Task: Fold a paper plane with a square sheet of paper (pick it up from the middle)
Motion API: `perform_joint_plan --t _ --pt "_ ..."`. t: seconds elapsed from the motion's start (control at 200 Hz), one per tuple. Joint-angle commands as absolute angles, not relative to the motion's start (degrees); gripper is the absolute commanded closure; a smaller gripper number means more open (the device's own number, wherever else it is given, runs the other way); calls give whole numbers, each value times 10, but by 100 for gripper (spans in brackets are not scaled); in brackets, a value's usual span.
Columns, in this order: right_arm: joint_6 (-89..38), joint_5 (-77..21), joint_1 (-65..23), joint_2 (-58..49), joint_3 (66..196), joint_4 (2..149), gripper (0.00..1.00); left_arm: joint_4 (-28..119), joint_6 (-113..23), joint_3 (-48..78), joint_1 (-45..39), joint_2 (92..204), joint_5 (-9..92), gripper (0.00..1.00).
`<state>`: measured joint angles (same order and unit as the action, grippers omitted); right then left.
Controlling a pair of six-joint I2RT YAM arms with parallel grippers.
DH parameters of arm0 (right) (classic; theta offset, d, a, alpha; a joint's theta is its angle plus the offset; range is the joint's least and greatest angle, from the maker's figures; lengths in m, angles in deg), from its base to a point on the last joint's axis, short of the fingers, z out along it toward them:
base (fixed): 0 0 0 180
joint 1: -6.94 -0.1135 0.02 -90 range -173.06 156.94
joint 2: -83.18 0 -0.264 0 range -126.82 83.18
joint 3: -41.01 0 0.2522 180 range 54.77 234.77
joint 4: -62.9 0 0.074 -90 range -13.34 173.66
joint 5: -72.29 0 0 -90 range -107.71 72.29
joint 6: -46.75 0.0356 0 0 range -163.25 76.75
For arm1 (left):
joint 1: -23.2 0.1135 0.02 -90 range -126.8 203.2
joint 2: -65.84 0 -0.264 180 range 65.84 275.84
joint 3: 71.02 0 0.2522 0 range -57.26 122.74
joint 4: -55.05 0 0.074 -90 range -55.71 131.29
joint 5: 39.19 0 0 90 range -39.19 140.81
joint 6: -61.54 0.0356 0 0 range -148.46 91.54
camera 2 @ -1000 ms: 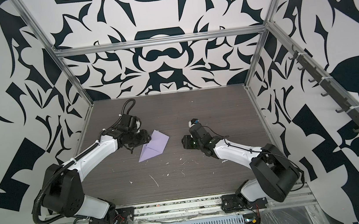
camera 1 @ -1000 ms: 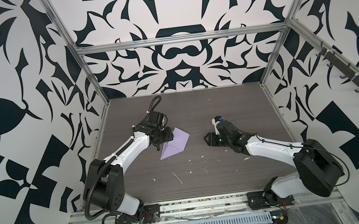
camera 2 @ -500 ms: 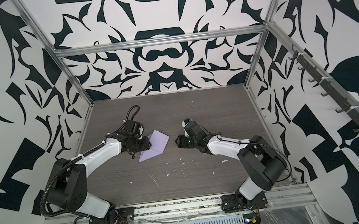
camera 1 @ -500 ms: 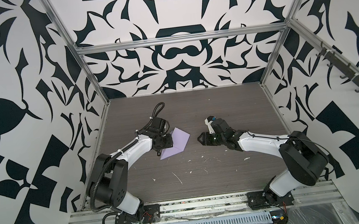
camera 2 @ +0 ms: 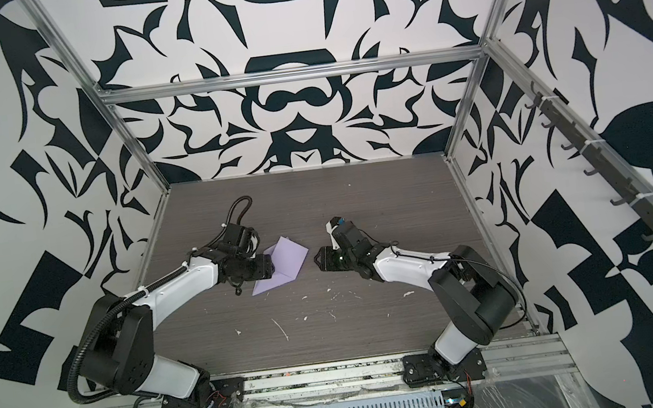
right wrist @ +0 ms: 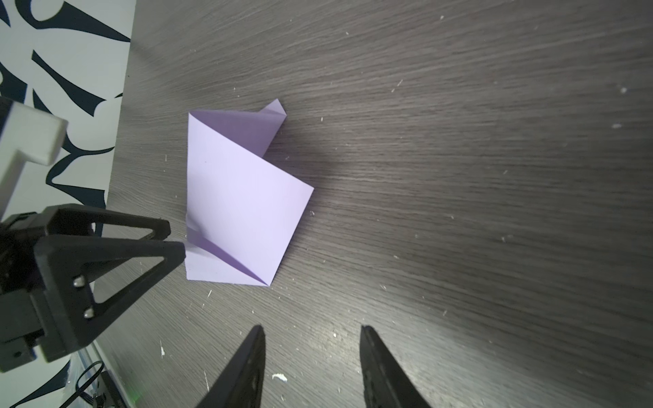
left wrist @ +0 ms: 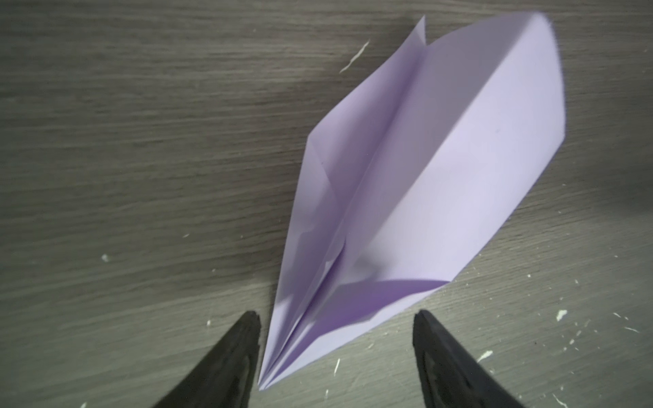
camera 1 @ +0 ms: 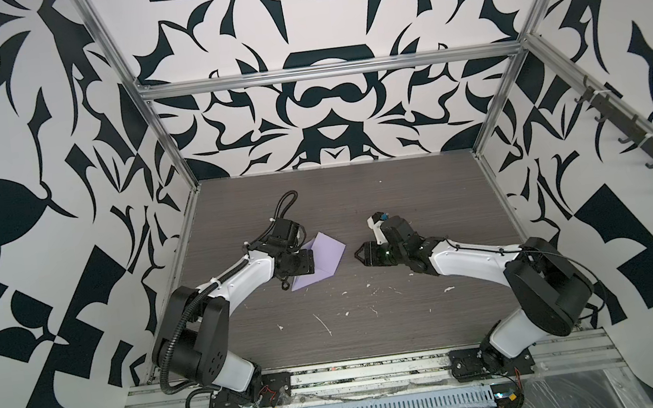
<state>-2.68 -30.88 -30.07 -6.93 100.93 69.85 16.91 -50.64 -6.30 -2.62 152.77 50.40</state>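
On the table, the left gripper is seen with jaws spread wide, the paper plane lying loose with its nose between them. Farther right, the right gripper is seen apart from it, jaws parted and empty.

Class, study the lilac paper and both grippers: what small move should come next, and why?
Probably ease the right gripper toward the paper plane: it points at it, open, with table between. The left gripper stands open around the nose, gripping nothing, and one wide flap stands loose.
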Motion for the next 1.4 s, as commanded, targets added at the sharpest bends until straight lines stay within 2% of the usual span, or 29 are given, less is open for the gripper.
perform_joint_plan --t 0.0,0.21,0.38,0.485,0.6,0.695,1.01,1.15,1.395 --pt "-21 -316 -304 -70 1032 679 52 146 -535 -77 -24 1528 498 26" --pt "-21 -316 -304 -71 1031 680 53 137 -559 -78 -12 1551 499 24" --pt "-20 -316 -305 -74 1033 679 53 148 -553 -61 12 1580 487 28" --pt "-19 -316 -305 -74 1034 679 54 155 -551 -53 32 1602 458 35" --pt "-18 -315 -305 -74 1032 679 54 156 -552 -46 44 1622 440 49" --pt "-17 -316 -306 -77 1032 679 55 161 -552 -47 53 1633 425 55" --pt "-12 -321 -306 -83 1035 679 56 158 -549 -39 55 1627 380 83" --pt "-5 -333 -306 -88 1032 664 56 165 -555 -37 49 1630 328 87" --pt "17 -373 -303 -112 1025 628 56 170 -559 -24 0 1662 315 91"
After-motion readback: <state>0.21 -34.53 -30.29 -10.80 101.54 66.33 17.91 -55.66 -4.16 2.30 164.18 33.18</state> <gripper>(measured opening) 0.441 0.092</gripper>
